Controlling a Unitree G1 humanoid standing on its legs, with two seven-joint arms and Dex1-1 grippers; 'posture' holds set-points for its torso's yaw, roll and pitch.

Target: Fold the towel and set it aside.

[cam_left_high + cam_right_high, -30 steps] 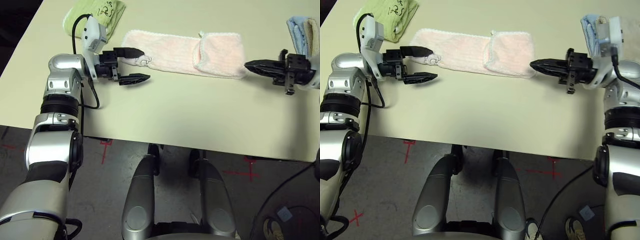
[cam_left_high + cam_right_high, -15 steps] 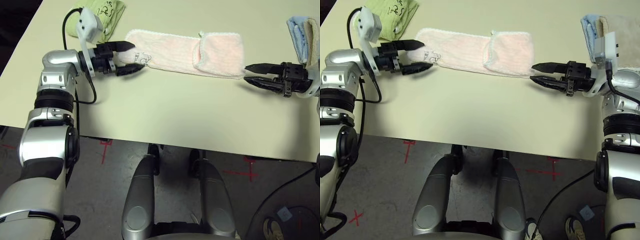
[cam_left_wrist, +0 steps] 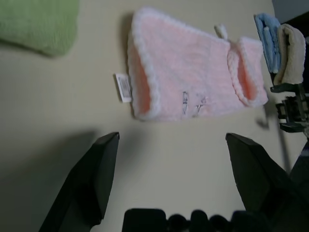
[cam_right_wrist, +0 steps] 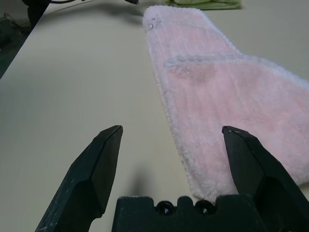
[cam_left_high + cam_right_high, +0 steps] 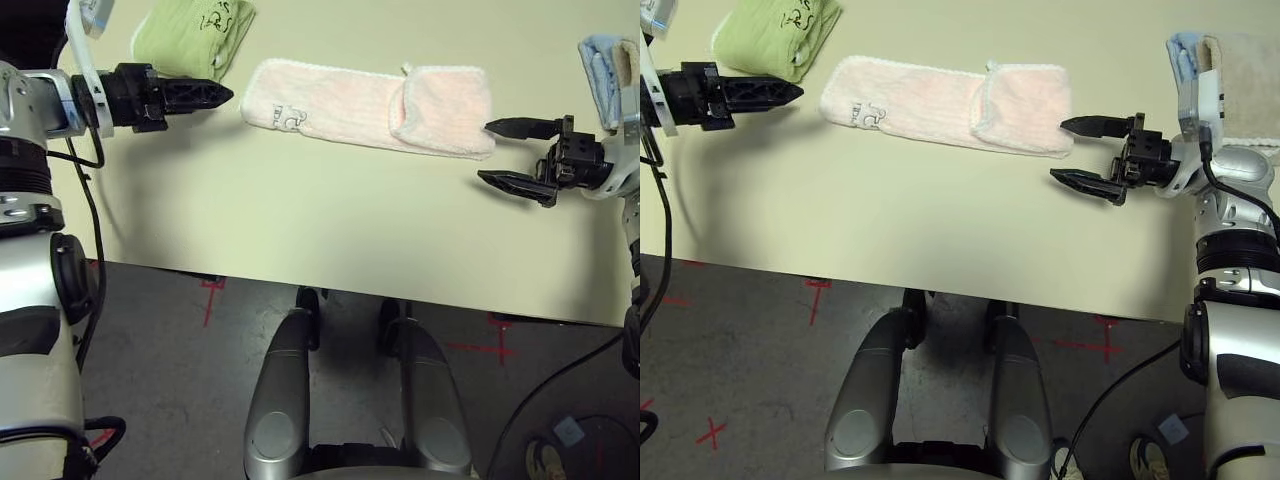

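Observation:
The pale pink towel (image 5: 350, 95) lies on the table as a long folded strip, its right end doubled over (image 5: 445, 100) and its small embroidered motif (image 5: 285, 114) near the left end. My left gripper (image 5: 228, 95) hovers just left of the towel's left end, apart from it; the left wrist view shows its fingers (image 3: 99, 174) spread wide with nothing between them. My right gripper (image 5: 484, 151) stands open beside the towel's right end, its far fingertip close to the corner. In the right wrist view the towel (image 4: 227, 96) stretches away ahead of the open fingers (image 4: 104, 159).
A light green folded towel (image 5: 192, 35) with black print lies at the back left, behind my left gripper. Light blue and beige folded towels (image 5: 1215, 70) sit at the back right, behind my right wrist. The table's front edge (image 5: 350, 290) runs close below.
My right gripper has opened from shut at the towel's right end. My left gripper has drawn back to the left, off the towel's left end.

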